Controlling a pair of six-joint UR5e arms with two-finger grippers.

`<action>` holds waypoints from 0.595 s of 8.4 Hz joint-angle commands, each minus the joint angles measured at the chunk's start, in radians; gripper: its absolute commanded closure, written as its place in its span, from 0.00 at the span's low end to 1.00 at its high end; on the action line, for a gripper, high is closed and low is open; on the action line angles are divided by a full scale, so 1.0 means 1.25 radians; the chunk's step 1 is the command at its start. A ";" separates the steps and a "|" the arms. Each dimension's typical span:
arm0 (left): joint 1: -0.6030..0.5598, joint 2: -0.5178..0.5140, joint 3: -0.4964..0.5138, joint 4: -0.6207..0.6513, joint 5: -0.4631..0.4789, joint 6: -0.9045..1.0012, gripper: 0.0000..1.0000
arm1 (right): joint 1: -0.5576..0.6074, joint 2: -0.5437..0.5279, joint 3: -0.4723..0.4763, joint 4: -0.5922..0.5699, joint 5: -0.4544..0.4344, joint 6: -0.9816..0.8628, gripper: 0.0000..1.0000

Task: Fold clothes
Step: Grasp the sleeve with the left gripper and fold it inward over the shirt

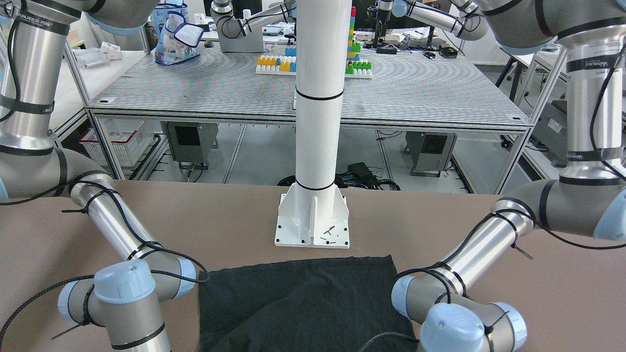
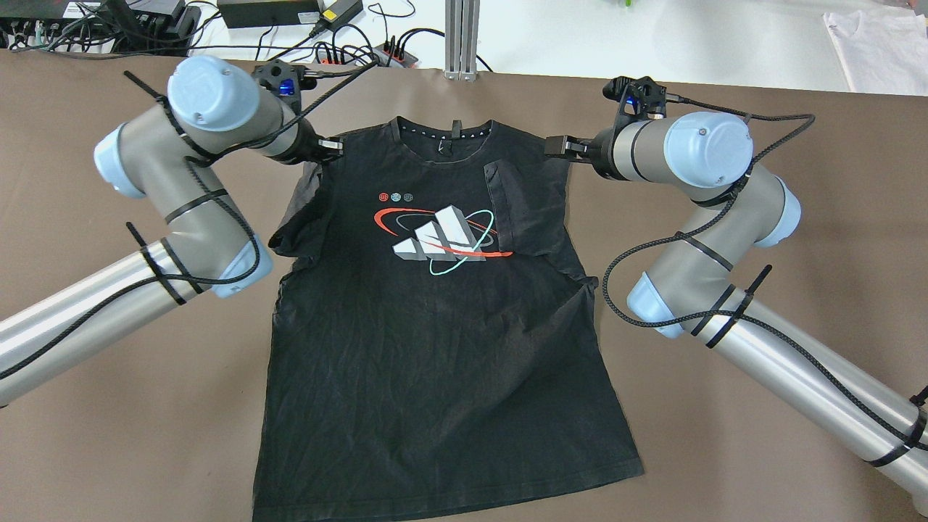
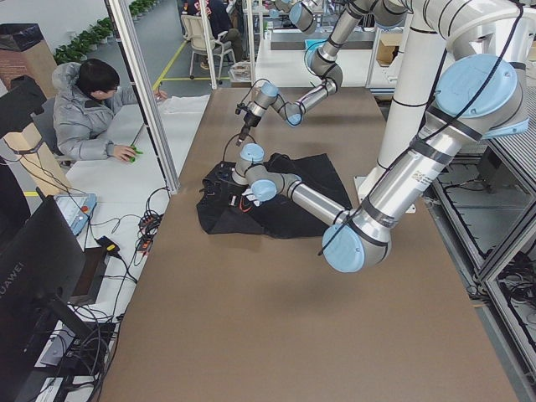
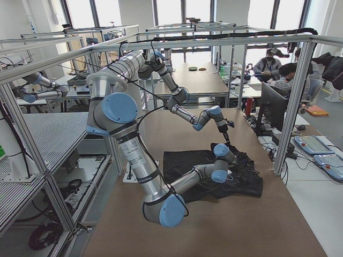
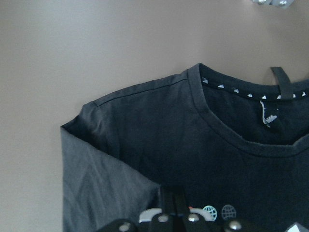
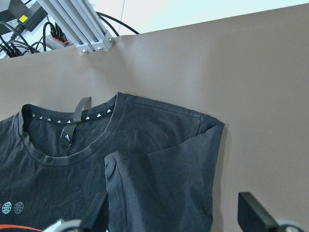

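T-shirt (image 2: 435, 348) is laid flat mid-worktop (image 2: 145, 449), collar toward the far edge. Left gripper (image 2: 332, 145) jaws are pressed together at one shoulder; right gripper (image 2: 557, 147) jaws are spread wide. A one-sided pull is risked, so the fold could be skewed.

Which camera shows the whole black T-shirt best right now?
The overhead exterior view: the black T-shirt lies spread print-up, nearly all in frame from collar to hem. The front-facing view shows only its hem end, the wrist views only collar and shoulders, and the side views show it small and partly hidden.
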 commanded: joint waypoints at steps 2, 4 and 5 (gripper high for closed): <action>0.041 -0.130 0.179 -0.019 0.084 -0.033 1.00 | -0.001 -0.005 0.000 0.002 0.000 0.000 0.06; 0.055 -0.133 0.179 -0.022 0.095 -0.033 1.00 | -0.001 -0.007 -0.001 0.002 -0.001 -0.001 0.06; 0.056 -0.133 0.179 -0.022 0.095 -0.033 1.00 | -0.001 -0.012 -0.001 0.002 -0.001 -0.001 0.06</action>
